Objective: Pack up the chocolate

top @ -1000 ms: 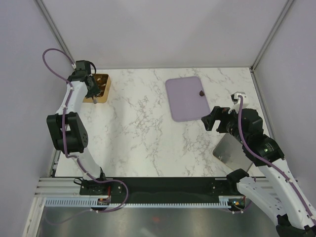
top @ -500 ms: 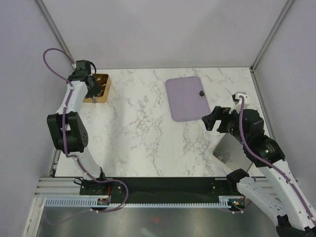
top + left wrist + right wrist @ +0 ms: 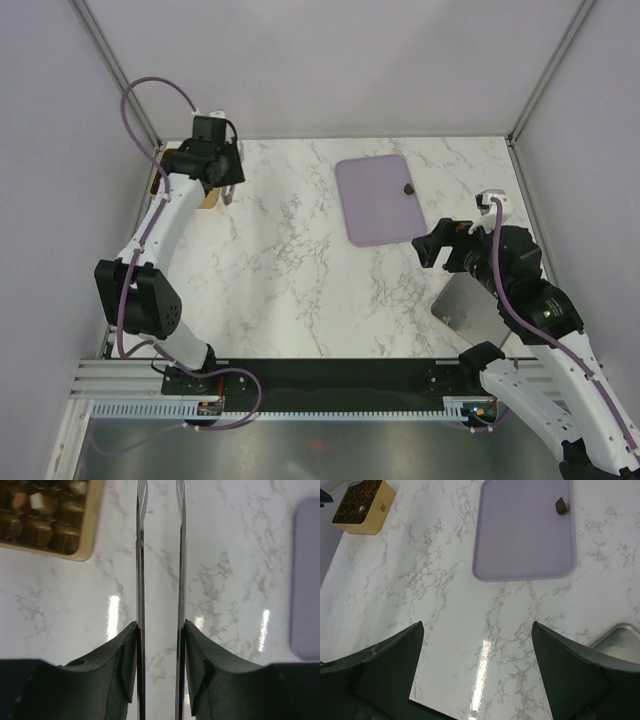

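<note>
One dark brown chocolate (image 3: 408, 187) (image 3: 561, 505) lies near the far right edge of the lilac tray (image 3: 375, 205) (image 3: 520, 540). The golden-brown box (image 3: 85, 535) (image 3: 364, 512) holds several chocolates (image 3: 35, 502) in its compartments; from above the left arm hides most of the box (image 3: 207, 199). My left gripper (image 3: 229, 188) (image 3: 160, 495) hangs over bare marble just right of the box, its thin fingers (image 3: 140, 555) a narrow gap apart with nothing between them. My right gripper (image 3: 430, 245) (image 3: 477, 625) stands wide open and empty, near the tray's right corner.
A metal tray (image 3: 468, 305) (image 3: 620, 637) lies at the right near edge beside the right arm. The marble table (image 3: 290, 270) is fenced by grey walls at the back and both sides.
The left arm has swung away from above the box toward the right, and its jaws have parted a little. The right arm has shifted only slightly.
</note>
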You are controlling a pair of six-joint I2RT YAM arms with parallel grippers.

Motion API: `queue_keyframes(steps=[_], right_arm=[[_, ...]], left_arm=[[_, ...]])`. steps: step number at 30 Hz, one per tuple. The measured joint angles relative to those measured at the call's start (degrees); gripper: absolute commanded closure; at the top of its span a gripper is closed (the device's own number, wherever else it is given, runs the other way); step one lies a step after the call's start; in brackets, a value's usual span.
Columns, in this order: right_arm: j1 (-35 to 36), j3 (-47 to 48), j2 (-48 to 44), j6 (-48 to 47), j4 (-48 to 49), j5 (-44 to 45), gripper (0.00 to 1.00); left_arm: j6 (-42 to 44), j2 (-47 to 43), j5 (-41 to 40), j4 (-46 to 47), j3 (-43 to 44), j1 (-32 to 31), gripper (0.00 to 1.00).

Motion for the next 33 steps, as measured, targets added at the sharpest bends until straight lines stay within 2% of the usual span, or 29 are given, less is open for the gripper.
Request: queue_keyframes(steps=[5, 10, 15, 24, 33], right_arm=[[0.0, 0.5, -0.9, 0.0, -1.25, 0.0, 0.02], [0.0, 1.64, -1.51, -0.07, -2.08, 0.24, 0.02], [0.0, 2.12, -2.01, -0.07, -2.62, 0.48, 0.03], [0.0, 2.12, -2.62, -0.26, -3.37, 0.63, 0.02], [0.0, 2.12, -3.13, -1.38, -4.11, 1.33, 0.02]], left_arm=[[-0.33, -2.1, -0.94, 0.87, -1.18, -13.38, 0.53], [-1.64, -1.79, -1.36, 4.0, -1.84, -23.76, 0.52], [-2.75, 4.22, -1.99, 7.98, 1.99, -32.04, 0.52], [-3.45, 20.63, -0.61, 12.0, 12.66, -39.34, 0.49], [-3.5, 30.4, 0.9, 15.37, 19.43, -41.75, 0.47]])
